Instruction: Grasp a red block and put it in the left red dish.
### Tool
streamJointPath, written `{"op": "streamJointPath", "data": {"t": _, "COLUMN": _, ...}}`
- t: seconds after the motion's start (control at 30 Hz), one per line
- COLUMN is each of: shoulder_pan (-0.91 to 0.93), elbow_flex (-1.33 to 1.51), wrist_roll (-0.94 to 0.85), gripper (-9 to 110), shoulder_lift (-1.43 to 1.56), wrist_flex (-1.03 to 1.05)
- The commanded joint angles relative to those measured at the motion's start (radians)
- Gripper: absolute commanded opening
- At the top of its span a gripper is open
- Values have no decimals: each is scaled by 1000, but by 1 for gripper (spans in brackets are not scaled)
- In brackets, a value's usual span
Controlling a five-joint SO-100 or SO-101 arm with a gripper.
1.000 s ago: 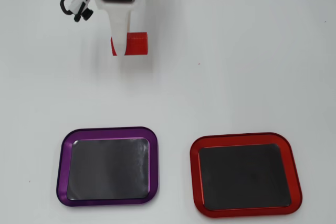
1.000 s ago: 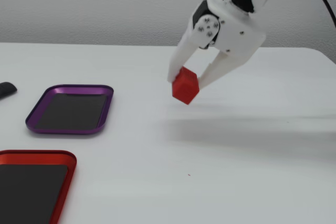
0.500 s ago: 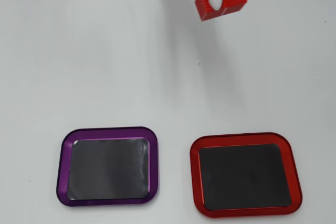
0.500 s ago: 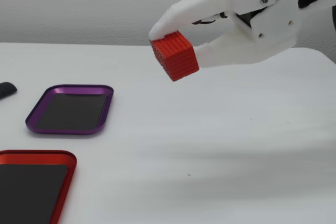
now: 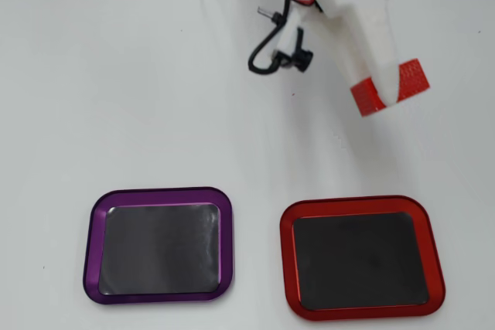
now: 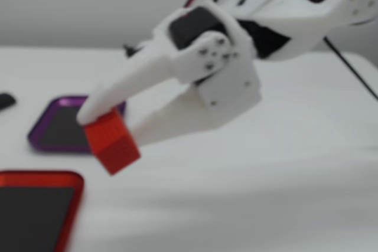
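You've got the gripper (image 6: 109,131) clamped on the red block (image 6: 111,141), so carry it level over the red dish (image 5: 361,205), clear the rim, and release low.

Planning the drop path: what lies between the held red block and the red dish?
Nothing: in the overhead view only bare white table separates the block, gripped in the hand, from the red dish. The purple dish sits off to the left.

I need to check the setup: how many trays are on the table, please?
2. In the overhead view, the purple tray lies at lower left and the red dish at lower right, apart and both empty. No others show.
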Motion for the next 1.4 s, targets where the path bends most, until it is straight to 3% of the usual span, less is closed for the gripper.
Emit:
{"op": "streamJointPath", "data": {"t": 0.0, "shoulder_pan": 2, "elbow_flex": -170, "wrist_roll": 5, "gripper": -1, "shoulder_lift": -123, "wrist_flex": -11}}
{"op": "streamJointPath", "data": {"t": 0.13, "shoulder_pan": -8, "elbow_flex": -305, "wrist_roll": 20, "gripper": -1, "shoulder_lift": -267, "wrist_flex": 92}}
{"op": "streamJointPath", "data": {"t": 0.37, "shoulder_pan": -80, "elbow_flex": -522, "wrist_roll": 219, "gripper": 0, "shoulder_lift": -385, "wrist_flex": 207}}
{"op": "streamJointPath", "data": {"t": 0.57, "shoulder_pan": -129, "elbow_flex": -621, "wrist_roll": 225, "gripper": 0, "shoulder_lift": -523, "wrist_flex": 224}}
{"op": "streamJointPath", "data": {"t": 0.83, "shoulder_pan": -64, "elbow_flex": -802, "wrist_roll": 227, "gripper": 0, "shoulder_lift": -721, "wrist_flex": 239}}
{"op": "streamJointPath", "data": {"t": 1.17, "shoulder_pan": -2, "elbow_flex": -805, "wrist_roll": 216, "gripper": 0, "shoulder_lift": -729, "wrist_flex": 247}}
{"op": "streamJointPath", "data": {"t": 1.37, "shoulder_pan": -12, "elbow_flex": -810, "wrist_roll": 222, "gripper": 0, "shoulder_lift": -620, "wrist_flex": 420}}
